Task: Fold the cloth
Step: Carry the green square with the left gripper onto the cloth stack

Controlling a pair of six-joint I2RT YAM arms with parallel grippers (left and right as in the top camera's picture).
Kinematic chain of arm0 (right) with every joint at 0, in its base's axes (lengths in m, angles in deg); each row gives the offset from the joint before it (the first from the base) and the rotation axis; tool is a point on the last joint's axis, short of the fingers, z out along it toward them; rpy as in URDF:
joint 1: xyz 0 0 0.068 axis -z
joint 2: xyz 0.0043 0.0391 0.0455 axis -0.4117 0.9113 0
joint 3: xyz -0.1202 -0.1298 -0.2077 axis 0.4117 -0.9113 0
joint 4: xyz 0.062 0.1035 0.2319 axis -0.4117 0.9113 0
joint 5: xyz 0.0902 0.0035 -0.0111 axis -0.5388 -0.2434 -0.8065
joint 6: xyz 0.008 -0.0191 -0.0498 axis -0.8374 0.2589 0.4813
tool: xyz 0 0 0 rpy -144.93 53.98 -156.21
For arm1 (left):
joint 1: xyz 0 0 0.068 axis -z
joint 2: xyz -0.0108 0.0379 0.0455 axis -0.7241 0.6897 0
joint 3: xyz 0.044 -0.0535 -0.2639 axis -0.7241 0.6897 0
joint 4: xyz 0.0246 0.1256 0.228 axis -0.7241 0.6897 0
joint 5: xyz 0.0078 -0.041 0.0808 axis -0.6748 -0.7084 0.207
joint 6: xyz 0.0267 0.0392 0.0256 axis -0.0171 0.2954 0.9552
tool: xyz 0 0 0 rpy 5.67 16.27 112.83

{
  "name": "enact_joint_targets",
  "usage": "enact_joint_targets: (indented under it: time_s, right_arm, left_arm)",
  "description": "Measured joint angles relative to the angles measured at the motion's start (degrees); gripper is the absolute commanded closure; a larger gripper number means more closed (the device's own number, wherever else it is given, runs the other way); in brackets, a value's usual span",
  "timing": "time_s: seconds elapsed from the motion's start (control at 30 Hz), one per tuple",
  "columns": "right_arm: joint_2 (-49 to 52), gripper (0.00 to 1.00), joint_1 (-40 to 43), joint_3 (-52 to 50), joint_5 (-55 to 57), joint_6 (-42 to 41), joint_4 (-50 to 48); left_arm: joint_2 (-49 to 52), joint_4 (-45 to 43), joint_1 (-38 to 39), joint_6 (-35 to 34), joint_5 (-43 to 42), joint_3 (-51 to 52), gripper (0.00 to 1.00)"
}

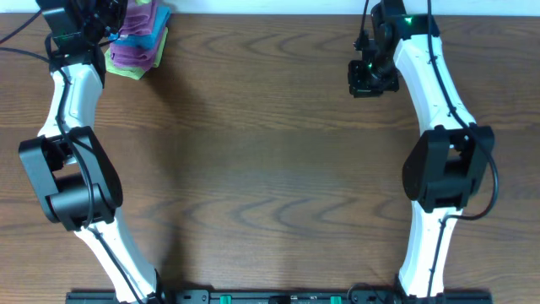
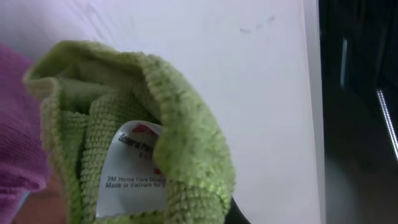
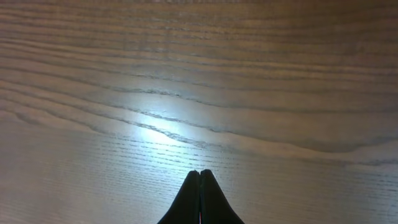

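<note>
A stack of cloths (image 1: 139, 38) lies at the table's far left corner: purple and teal ones on top, a green one (image 1: 126, 72) at the bottom. My left gripper (image 1: 94, 19) is at that stack. In the left wrist view the green cloth (image 2: 186, 143) is bunched up right at the jaws, its white label (image 2: 134, 174) showing. It hides the fingers except for a dark sliver (image 2: 239, 214) that sits where shut fingers would be. A purple cloth (image 2: 18, 143) is at the left. My right gripper (image 1: 371, 80) (image 3: 199, 173) is shut and empty above bare wood.
The brown wooden table (image 1: 270, 169) runs between the two arms. Its far edge is just behind the cloth stack, with a white surface (image 2: 261, 93) and a dark gap (image 2: 360, 112) beyond. Cables hang near both arm bases.
</note>
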Motion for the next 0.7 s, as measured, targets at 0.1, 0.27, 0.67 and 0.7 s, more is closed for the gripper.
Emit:
enact_joint_targets:
  time_s: [0.1,0.27,0.67,0.7]
  right_arm:
    - [0.0,0.98,0.0,0.0,0.0,0.0,-0.5]
    - [0.0,0.98,0.0,0.0,0.0,0.0,-1.6]
    - [0.0,0.98,-0.2,0.0,0.0,0.0,-1.9]
    - [0.0,0.98,-0.2,0.0,0.0,0.0,-1.9]
  left_arm:
    - [0.0,0.0,0.2,0.4,2.2,0.0,0.94]
    - [0.7,0.0,0.1,1.4,4.9,-0.2,0.94]
    - [10.9,8.4,0.0,4.3,3.9,-5.7,0.94]
    - [10.8,9.4,0.0,5.0,3.7,-5.8,0.94]
